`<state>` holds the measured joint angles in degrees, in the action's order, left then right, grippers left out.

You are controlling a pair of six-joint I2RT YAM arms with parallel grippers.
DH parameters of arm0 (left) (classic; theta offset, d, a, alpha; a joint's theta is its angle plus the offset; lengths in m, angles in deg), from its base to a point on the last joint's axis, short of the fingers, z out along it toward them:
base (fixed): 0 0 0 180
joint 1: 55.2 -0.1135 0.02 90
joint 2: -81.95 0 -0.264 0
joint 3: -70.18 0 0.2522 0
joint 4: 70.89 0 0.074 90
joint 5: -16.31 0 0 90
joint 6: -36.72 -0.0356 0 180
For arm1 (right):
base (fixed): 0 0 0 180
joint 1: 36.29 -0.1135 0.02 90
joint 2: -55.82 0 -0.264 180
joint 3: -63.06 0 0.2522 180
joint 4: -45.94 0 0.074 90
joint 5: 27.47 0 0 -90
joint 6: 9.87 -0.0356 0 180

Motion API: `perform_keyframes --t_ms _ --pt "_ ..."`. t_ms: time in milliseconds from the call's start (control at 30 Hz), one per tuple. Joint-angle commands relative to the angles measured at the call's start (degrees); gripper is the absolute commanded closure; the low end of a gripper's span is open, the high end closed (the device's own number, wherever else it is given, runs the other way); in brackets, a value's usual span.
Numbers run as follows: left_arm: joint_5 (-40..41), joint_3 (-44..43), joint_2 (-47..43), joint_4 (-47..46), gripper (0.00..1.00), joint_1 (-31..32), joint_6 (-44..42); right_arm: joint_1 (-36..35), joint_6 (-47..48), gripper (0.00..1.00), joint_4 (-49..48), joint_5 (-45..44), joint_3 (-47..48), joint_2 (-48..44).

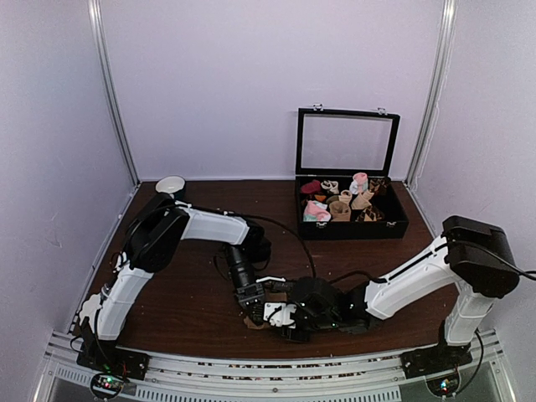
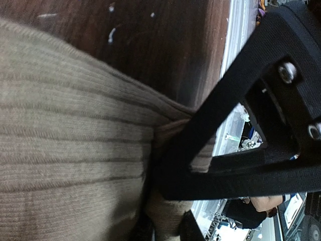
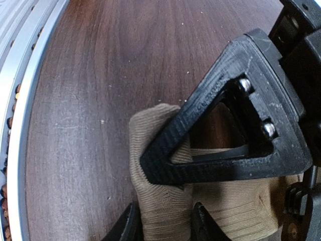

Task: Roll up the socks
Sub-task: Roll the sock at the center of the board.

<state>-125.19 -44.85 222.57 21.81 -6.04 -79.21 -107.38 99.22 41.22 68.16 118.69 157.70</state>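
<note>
Socks lie bunched on the bench near its front edge, about midway between the two arm bases. Left gripper pinches a fold of the ribbed tan fabric. Right gripper is closing on a bunched end, just beside the left. At back right, an open box holds other rolled socks.

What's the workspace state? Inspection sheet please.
Surface: brown wood table, light specks.
Job's things: socks, tan, bunched near the front edge between both claws.
Clutter: open black case of rolled items, back right; cup, back left.
Grippers: left claw pinches the socks, right claw is closing on them.
Cables: black cable loops across the table.
Surroundings: pale walls; metal rail in front.
</note>
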Motion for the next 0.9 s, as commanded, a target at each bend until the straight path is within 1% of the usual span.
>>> perform_keyframes --t_ms 0,67,133,200,267,333,400,500,567,600,700,867 --pt "14.38 1.78 3.68 -6.96 0.95 -0.30 -0.96 1.11 -0.80 0.67 1.22 1.56 0.42 1.97" --pt "14.33 1.70 3.38 -6.98 0.87 -0.34 -1.24 1.49 -1.01 0.75 1.85 2.34 0.78 2.49" --pt "14.20 1.76 2.19 -7.13 0.76 -0.61 -1.85 1.92 -1.50 0.85 3.41 3.98 1.57 2.79" --pt "14.66 3.18 -0.34 -9.31 0.67 -1.65 -1.12 2.68 -2.22 0.92 5.73 6.64 2.35 2.89" --pt "15.85 4.86 -3.76 -12.32 0.63 -3.35 0.03 3.46 -3.68 0.96 6.71 8.78 2.21 2.61" --pt "17.78 6.37 -7.61 -15.11 0.62 -5.21 1.56 4.77 -5.81 0.97 7.21 11.90 1.86 2.36" --pt "20.18 8.30 -11.93 -18.27 0.53 -6.98 3.32 6.35 -7.55 0.98 8.75 14.45 2.29 2.88" --pt "23.52 13.17 -19.69 -24.14 0.52 -8.60 3.96 8.52 -9.24 0.98 10.58 18.36 2.83 3.73" --pt "23.94 17.46 -24.85 -28.68 0.52 -8.74 3.19 9.88 -9.84 0.98 12.79 20.29 4.36 4.58" --pt "23.37 19.78 -28.13 -30.60 0.52 -8.74 2.38 10.67 -10.37 0.99 14.00 21.95 5.38 5.28" --pt "19.88 27.08 -33.74 -35.76 0.54 -8.74 -1.65 14.01 -11.99 0.99 16.87 25.88 8.25 7.85" --pt "14.04 35.98 -38.61 -42.10 0.56 -8.11 -5.31 17.60 -14.52 0.99 20.32 30.05 11.50 11.59"
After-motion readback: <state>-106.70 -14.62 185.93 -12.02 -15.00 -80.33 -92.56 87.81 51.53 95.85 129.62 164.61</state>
